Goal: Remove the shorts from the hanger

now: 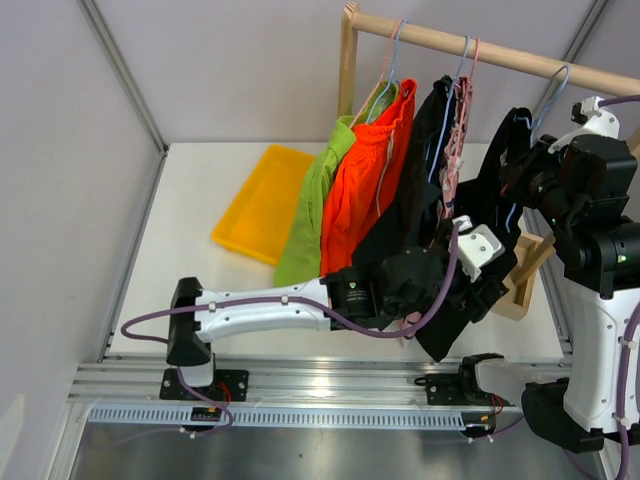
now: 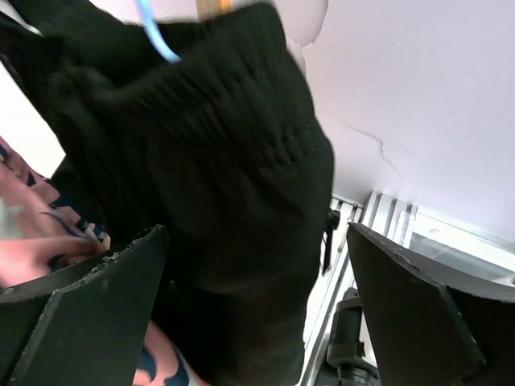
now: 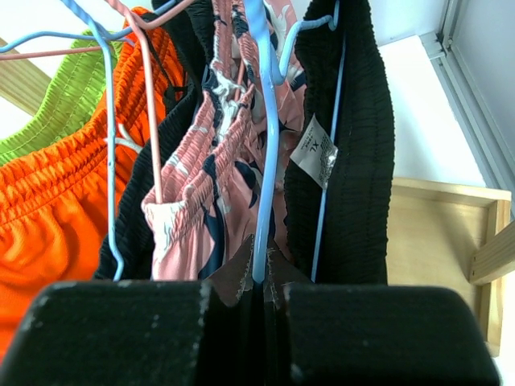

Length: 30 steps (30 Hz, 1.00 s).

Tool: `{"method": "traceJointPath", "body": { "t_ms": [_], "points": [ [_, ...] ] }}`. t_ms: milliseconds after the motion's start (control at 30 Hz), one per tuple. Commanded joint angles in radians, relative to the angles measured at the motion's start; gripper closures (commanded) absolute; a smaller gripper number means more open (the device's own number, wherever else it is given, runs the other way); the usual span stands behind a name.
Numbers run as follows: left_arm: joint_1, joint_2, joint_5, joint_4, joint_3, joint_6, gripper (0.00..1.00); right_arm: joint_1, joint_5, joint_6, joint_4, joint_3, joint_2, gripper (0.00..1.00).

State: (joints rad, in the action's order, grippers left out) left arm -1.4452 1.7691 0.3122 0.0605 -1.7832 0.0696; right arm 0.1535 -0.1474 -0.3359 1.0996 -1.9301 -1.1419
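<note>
Step in hand: freeing the black shorts (image 2: 241, 161) from the blue hanger (image 3: 259, 161). Judged to be early, since all five pairs hang from the rail (image 1: 480, 45).
Location of shorts: on the hanger, apparently at the right end of the row, just beside the pink shorts (image 3: 201, 193) and above the worktop (image 1: 190, 250).
Left tool (image 2: 257, 233): fingers wide apart, one on each side of the black fabric below the gathered waistband. Nothing is clamped.
Right tool (image 3: 259, 289): fingers together, clamped on the blue hanger wire, which runs into the seam between them.
Grip: close the left tool on black fabric only. Pink cloth lies close against one of its fingers (image 2: 88, 314) and could be caught as well.
Pull: draw downward and away from the rail while the right tool steadies the hanger. The elastic waistband will probably stretch before it slips off.
Risk: the hanger hook may lift off the rail, and neighbouring hangers may swing or tangle.
</note>
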Motion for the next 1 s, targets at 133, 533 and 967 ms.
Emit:
{"method": "traceJointPath", "body": {
  "t_ms": [133,533,967],
  "points": [
    [-0.003,0.082,-0.013,-0.005,-0.094,-0.011,0.57,0.003,0.020,-0.014,-0.038,-0.046,0.010,1.00],
    [-0.138,-0.048,0.142,0.010,0.036,-0.054,1.00,0.001,-0.024,0.000,-0.040,-0.061,-0.016,1.00],
    [-0.272,-0.097,0.255,-0.100,0.274,0.041,1.00,-0.014,-0.031,-0.028,0.038,-0.070,-0.022,1.00]
  ]
}}
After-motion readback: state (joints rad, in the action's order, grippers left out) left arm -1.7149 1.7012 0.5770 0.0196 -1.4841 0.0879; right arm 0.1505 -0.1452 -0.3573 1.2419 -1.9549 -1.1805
